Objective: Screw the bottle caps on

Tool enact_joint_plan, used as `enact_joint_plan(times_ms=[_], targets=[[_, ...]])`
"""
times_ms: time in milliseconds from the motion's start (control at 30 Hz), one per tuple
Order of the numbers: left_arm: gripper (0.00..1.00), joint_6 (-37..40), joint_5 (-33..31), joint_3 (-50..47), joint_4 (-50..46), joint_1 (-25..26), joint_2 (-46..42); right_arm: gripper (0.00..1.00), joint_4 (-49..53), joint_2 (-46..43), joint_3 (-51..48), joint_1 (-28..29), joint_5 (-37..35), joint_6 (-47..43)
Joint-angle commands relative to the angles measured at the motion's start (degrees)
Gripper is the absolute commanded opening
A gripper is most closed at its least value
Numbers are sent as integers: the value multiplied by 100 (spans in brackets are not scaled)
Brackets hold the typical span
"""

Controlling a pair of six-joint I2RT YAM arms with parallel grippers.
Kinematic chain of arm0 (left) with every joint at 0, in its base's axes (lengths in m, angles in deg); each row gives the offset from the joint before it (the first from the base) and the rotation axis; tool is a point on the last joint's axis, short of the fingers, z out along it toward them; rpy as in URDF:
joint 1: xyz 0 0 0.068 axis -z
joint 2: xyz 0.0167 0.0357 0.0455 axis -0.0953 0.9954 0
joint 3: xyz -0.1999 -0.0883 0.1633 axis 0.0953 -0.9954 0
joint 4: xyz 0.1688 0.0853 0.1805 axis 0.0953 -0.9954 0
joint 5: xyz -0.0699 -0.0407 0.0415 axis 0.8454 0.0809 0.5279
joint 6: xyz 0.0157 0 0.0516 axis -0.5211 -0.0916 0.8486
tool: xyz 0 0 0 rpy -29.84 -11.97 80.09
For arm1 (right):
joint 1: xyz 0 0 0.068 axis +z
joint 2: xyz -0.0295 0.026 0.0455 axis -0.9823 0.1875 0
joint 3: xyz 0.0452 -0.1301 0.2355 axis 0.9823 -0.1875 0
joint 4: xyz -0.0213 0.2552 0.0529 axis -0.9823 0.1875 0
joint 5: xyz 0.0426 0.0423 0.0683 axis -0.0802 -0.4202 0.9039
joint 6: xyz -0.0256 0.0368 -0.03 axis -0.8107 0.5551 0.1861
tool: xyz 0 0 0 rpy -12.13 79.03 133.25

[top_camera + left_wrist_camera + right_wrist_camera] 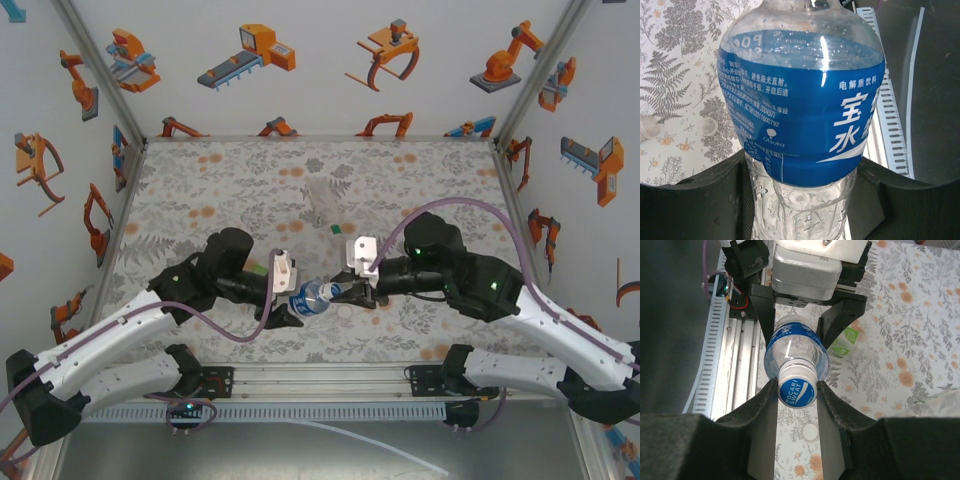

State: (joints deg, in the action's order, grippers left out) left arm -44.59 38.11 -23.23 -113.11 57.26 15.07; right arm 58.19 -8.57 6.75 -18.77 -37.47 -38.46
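Bottle with the blue label is hanging sideways well above the counter, near the middle of its near edge. The left end effector is clamping it around the lower body. Its whitish-blue cap is sitting on the neck, pointing right, and the right end effector is pinching that cap from both sides. The bottle is looking light and thin-walled, so a hard squeeze is likely to dent it and the glossy label may be slipping. The small, stiff cap is best taken across its rim.
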Motion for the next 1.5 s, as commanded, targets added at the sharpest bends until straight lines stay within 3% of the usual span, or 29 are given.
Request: enact_joint_plan(times_ms=[0,67,333,467,633,1000,1233,1433,1467], targets=[[0,61,258,134,107,32,-88,5,227,248,118,12,-267,493],[0,125,250,134,69,33,-90,0,370,395,216,-3,-292,727],[0,257,244,126,50,33,-97,0,201,573,133,-12,-426,2028],[0,263,197,107,54,33,-92,0,158,521,62,-20,-979,2969],[0,250,39,65,136,33,-140,0,472,635,77,-20,-1892,4894],[0,206,-859,-142,296,37,-335,0,1217,1041,24,-73,-2080,8707],[0,400,-957,-312,304,42,-570,0,1203,883,-15,-140,-2301,8860],[0,436,-973,-385,492,42,-650,0,1071,932,-122,-279,-1901,8961],[0,438,-973,-364,488,44,-622,8,1023,950,-107,-284,-1839,8951]])
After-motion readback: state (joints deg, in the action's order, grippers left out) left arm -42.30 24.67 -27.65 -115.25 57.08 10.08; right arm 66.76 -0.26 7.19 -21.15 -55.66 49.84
